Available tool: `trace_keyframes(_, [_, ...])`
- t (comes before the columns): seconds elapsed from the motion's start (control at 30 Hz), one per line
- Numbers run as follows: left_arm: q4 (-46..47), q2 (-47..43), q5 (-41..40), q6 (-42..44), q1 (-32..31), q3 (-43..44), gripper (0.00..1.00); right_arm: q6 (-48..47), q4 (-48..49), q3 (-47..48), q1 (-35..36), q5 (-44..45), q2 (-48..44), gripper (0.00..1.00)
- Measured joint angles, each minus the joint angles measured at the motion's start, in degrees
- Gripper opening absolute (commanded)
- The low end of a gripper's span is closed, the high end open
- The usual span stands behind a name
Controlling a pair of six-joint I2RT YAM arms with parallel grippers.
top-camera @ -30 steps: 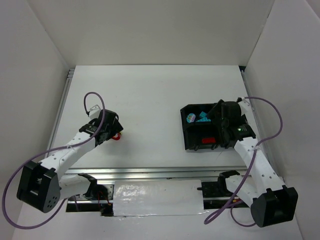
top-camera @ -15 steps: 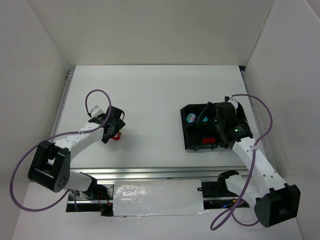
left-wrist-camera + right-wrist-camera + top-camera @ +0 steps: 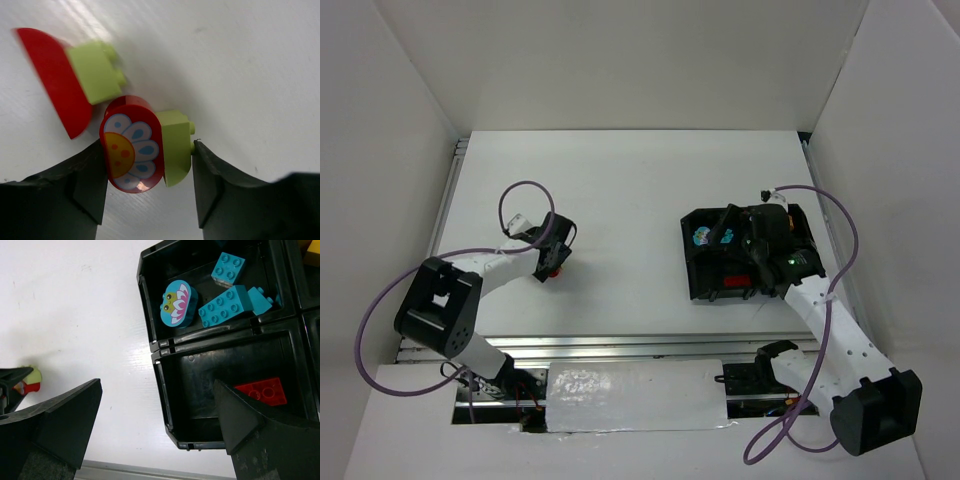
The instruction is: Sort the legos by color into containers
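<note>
Plainly, the left wrist camera tells the most. A red flower brick (image 3: 132, 145), joined to a pale green brick (image 3: 176, 147), sits on the white table (image 3: 240, 60) right between the fingers of the left gripper (image 3: 147, 145). One finger (image 3: 85, 190) touches the red side and the other meets the green side, so the gripper is closed on this pair, though how firmly it squeezes is hard to judge. Just beyond the fingertips, up and to the left, lies a red curved piece (image 3: 50, 75) stuck to a second green brick (image 3: 95, 72), close beside the gripped pair.

The overhead view shrinks all of this to a red dot at the arm's tip, but it alone shows the layout: the black tray (image 3: 692, 262) stands on the right side of the table, well apart from the left gripper.

The right wrist camera looks down into that tray. The right gripper (image 3: 157, 385) hangs over its edge with jaws spread wide, holding nothing. One compartment holds cyan bricks (image 3: 225, 306), among them a rounded one with a frog print (image 3: 175, 303). The next compartment holds a single red brick (image 3: 261, 391), and a yellow corner (image 3: 312, 252) peeks in at the frame's edge.
</note>
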Motion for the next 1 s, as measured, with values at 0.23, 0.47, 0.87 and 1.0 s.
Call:
trace_keyframes(0.23, [3.6,0.0,1.1,0.4,-2.5,-0.2,0.00,-0.5,0.5,0.0,0.4,-3.2,-0.3,1.00])
trace_keyframes(0.47, [15.4,-9.6,8.5,13.2,-11.3,-5.2,0.00,1.0,3.8,-0.6,0.4,-12.4,-1.2,1.00])
trace_keyframes(0.87, [45.8,-19.2,38.9,45.4,-21.9,-15.2,0.00,11.5,13.2,-2.3,8.8,-27.8,-0.1,0.96])
trace_keyframes(1.0, [45.8,-19.4,41.5,51.9,-27.0,-14.0,0.00,12.3,13.2,-2.1,17.6,-25.8,3.7,0.88])
